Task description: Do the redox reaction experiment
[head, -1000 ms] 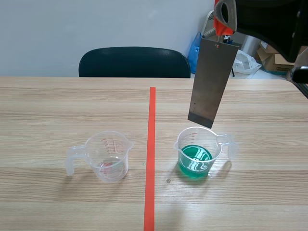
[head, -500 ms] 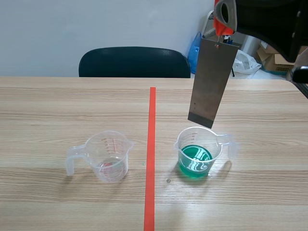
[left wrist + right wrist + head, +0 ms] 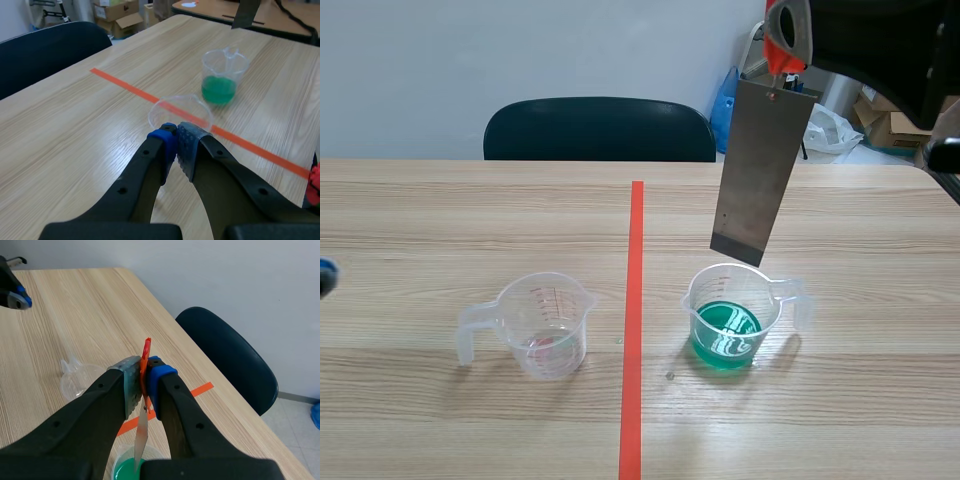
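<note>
We are pinching the orange-red tab [image 3: 146, 347] of the metal plate [image 3: 757, 170] in our right gripper [image 3: 144, 384], its pads pressing on the tab from both sides. The plate is hanging below the gripper and leaning a little in the scene view. Its lower edge is hovering just above the rim of the beaker of green liquid [image 3: 732, 318], which is standing on the table [image 3: 470, 220] to the right of the tape line [image 3: 636, 300]. From the right wrist we are seeing the plate edge-on, pointing down at the green surface; the scene view is showing it above the liquid, not dipped in. Our left gripper [image 3: 176, 142] is pressed together on nothing, well above the table, with the empty clear beaker [image 3: 181, 111] just ahead of its fingertips and the green one well beyond. A dark chair [image 3: 600, 128] is standing behind the table.
</note>
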{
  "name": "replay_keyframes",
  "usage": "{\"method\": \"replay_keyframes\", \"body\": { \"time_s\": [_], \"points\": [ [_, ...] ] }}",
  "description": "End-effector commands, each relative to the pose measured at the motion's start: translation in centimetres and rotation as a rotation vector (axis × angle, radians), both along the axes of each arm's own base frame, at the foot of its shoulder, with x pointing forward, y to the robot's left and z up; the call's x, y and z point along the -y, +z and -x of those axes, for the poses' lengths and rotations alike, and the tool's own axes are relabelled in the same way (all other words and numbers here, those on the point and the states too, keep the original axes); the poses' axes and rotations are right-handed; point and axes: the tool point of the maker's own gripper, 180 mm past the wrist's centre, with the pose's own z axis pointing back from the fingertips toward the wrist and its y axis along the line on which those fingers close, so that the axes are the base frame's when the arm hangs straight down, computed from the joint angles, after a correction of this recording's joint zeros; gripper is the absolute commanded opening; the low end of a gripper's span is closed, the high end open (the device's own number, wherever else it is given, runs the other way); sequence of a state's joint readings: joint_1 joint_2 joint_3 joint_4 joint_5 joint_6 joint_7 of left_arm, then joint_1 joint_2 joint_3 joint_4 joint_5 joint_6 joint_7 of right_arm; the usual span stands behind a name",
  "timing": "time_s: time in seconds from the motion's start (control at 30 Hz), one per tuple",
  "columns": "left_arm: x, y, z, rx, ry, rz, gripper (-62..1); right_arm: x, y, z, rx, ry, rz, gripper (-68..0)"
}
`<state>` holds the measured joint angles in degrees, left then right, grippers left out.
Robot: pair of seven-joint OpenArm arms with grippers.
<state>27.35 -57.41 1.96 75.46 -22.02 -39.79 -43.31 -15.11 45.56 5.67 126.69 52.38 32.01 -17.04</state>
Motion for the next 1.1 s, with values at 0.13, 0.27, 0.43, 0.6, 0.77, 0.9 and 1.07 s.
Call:
{"method": "replay_keyframes", "body": {
  "time_s": [0.13,0.27,0.43,0.6,0.77,0.9,1.07],
  "points": [
    [4.5,0.4,-2.8,0.031,-0.062,0.058,-58.6,0.0,0.8,0.0,0.024,0.006,-0.009,-66.9],
    [7.9,-0.7,-4.0,0.01,-0.107,0.067,-58.5,0.0,0.8,0.0,0.025,0.006,-0.009,-66.9],
    [11.3,-0.5,-4.9,0.001,-0.134,0.143,-58.2,0.0,0.8,0.0,0.025,0.006,-0.009,-66.9],
    [14.4,-1.1,-5.3,-0.028,-0.175,0.136,-58.2,0.0,0.8,0.0,0.025,0.006,-0.009,-66.9],
    [17.1,-1.1,-5.7,-0.038,-0.201,0.15,-58.2,0.0,0.8,0.0,0.025,0.006,-0.009,-66.9],
    [18.9,-1.3,-6.1,-0.052,-0.215,0.169,-58.2,0.0,0.8,0.0,0.025,0.006,-0.009,-66.9],
    [20.9,-1.9,-6.6,-0.079,-0.23,0.176,-58.2,0.0,0.8,0.0,0.025,0.006,-0.009,-66.9]
  ]
}}
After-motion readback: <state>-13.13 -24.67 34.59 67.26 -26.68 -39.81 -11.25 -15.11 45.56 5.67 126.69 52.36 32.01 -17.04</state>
